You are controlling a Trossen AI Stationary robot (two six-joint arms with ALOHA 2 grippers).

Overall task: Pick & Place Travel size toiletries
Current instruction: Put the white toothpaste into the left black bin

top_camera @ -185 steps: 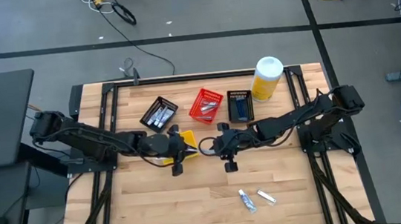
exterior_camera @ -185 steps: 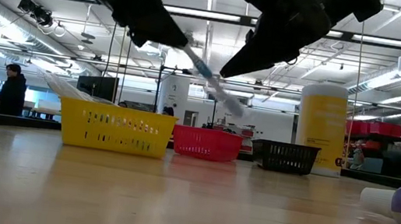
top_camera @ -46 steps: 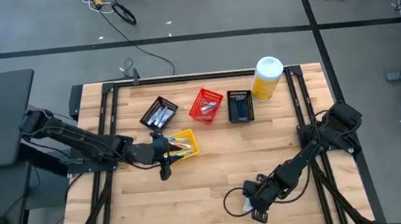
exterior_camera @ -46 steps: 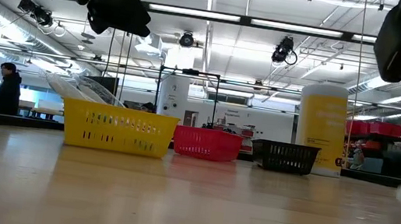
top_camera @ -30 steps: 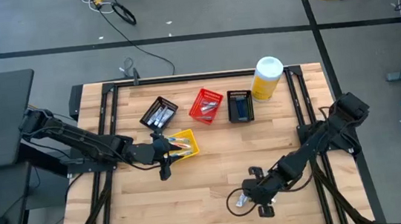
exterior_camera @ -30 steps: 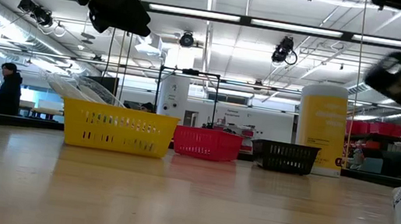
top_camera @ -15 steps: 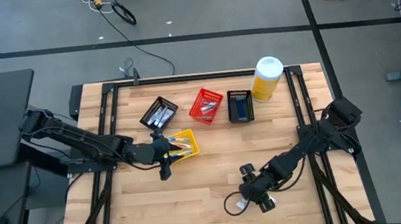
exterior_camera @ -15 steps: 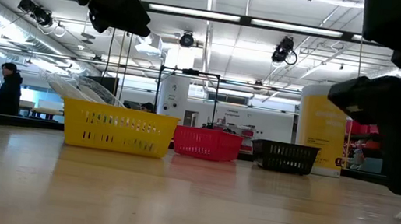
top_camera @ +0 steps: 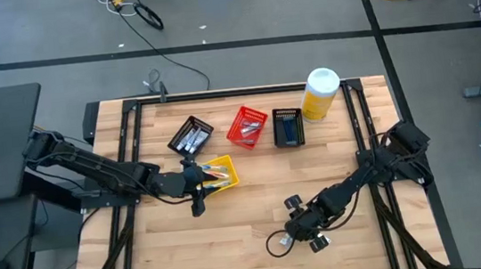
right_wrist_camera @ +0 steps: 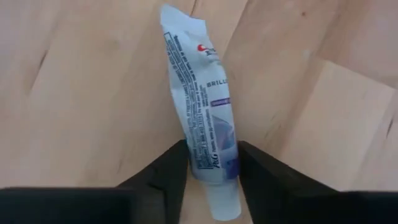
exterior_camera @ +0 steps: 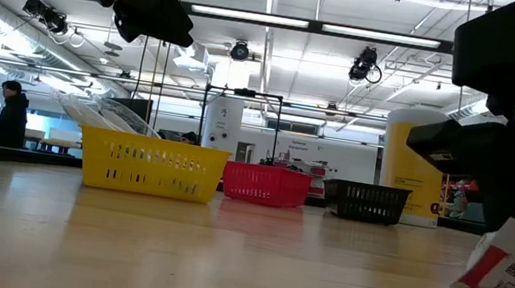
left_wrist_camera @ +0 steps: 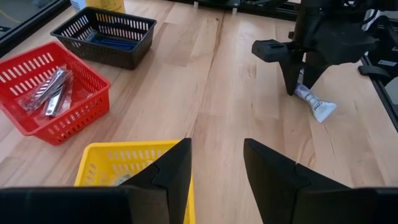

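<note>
Down at the near right of the worktop (top_camera: 257, 204), the right pincer (right_wrist_camera: 208, 163) stands low over a small white toothpaste tube (right_wrist_camera: 200, 112) with blue and red print, its 2 fingers (right_wrist_camera: 166, 171) pressed against the tube's sides near the cap end, grasping it. The tube lies flat on the wood, its crimped end pointing away from the pincer. Farther left, the left pincer (left_wrist_camera: 214, 165) hangs released well above the left part of the yellow basket (top_camera: 220, 173). Along the far side sit a black basket (top_camera: 191, 136), a red basket (top_camera: 247, 126), another black basket (top_camera: 287, 127) and a yellow bottle (top_camera: 319, 93).
</note>
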